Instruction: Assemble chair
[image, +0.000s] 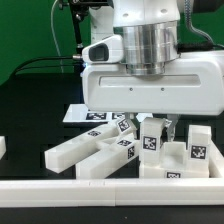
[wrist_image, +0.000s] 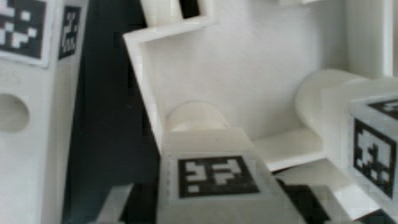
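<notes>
The pincer (image: 150, 122) is hanging low over the white chair parts (image: 105, 152), which are lying clustered on the black worktop (image: 30, 120) toward the exterior view's right. Its fingertips are at a tagged block (image: 151, 141) (whether they are spread or pinching it, I cannot tell).

White chair parts are seen close up and fill nearly the whole frame. A broad flat panel (wrist_image: 249, 55) is shown in the middle, and a tagged block (wrist_image: 214, 140) lies in front of it with its black-and-white tag (wrist_image: 215, 176) turned to the camera. A round peg (wrist_image: 334, 92) is seen just beside a second tagged block (wrist_image: 377, 140). A long piece (wrist_image: 45, 160) with a round hole (wrist_image: 11, 110) is parted from the panel by a dark strip of table (wrist_image: 103, 110). The picture is blurred, so contacts cannot be judged
</notes>
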